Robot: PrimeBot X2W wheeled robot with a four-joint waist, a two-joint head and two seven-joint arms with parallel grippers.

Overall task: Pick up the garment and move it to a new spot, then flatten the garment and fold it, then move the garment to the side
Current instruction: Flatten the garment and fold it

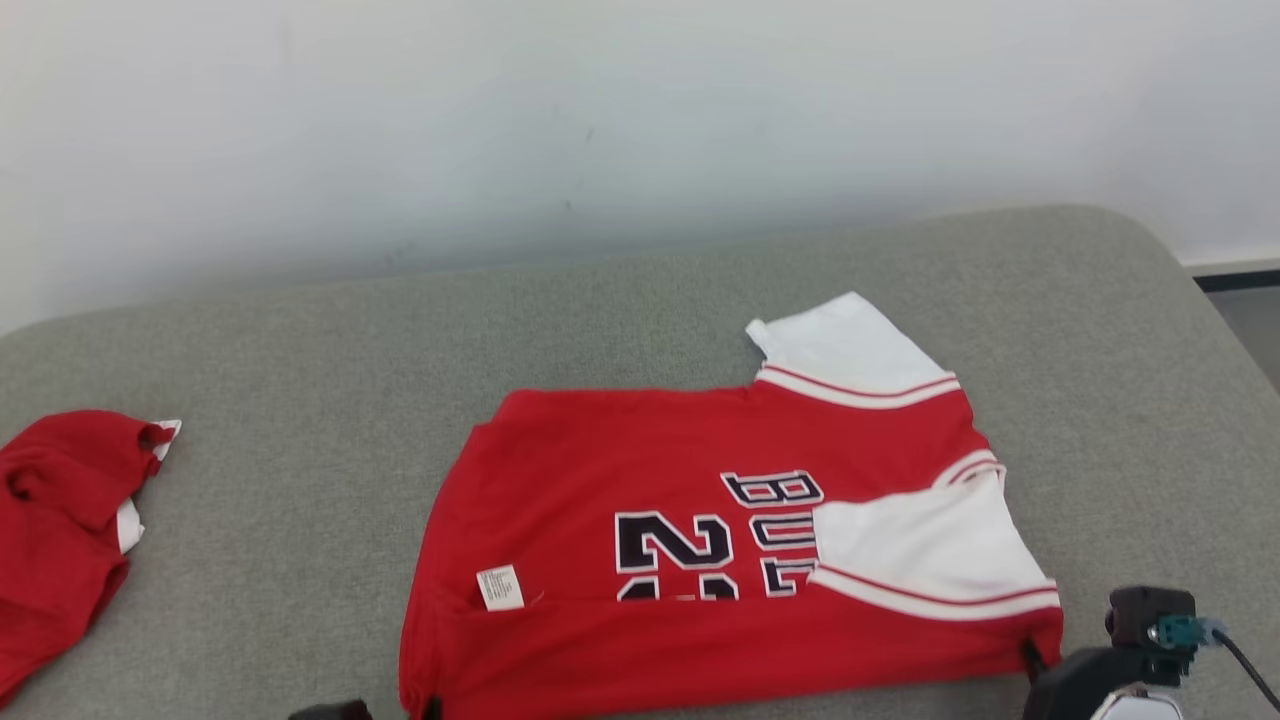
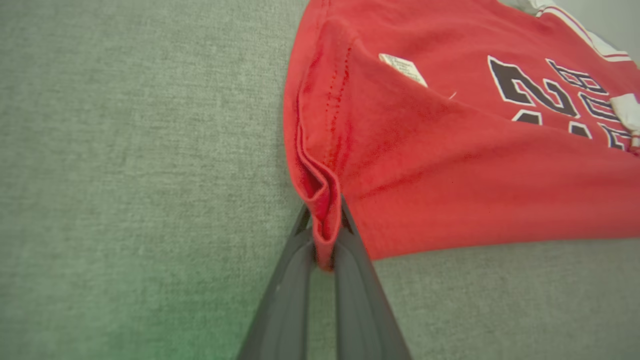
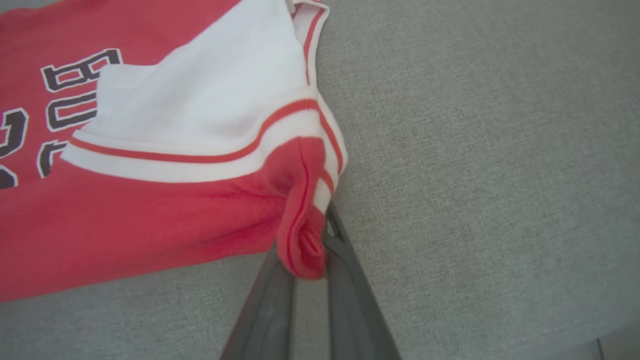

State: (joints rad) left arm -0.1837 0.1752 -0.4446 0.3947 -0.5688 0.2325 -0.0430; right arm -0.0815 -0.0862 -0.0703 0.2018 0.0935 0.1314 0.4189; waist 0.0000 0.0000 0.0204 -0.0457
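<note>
- Grey woven cushion [image 1: 300, 330] runs back to a white wall [image 1: 600, 120]. The red jersey [image 1: 640, 450] lies spread across its middle, with one white sleeve [image 1: 920, 550] tucked over the chest lettering.
- My left gripper [image 2: 324, 207] is clenched on the jersey's near left corner, cloth bunched between the fingers.
- My right gripper [image 3: 305, 235] is clenched on the near right corner, beside the striped trim.
- I judge a short pull is in hand. I should draw both corners together towards the near edge, sliding the jersey nearer, then let go.
- Hold the cloth taut between the grips, or the middle will sag and wrinkle.
- Move gently so the tucked sleeve does not slip out.
- A second red garment [image 1: 60, 520] lies well apart at my left. Steer clear of it.
</note>
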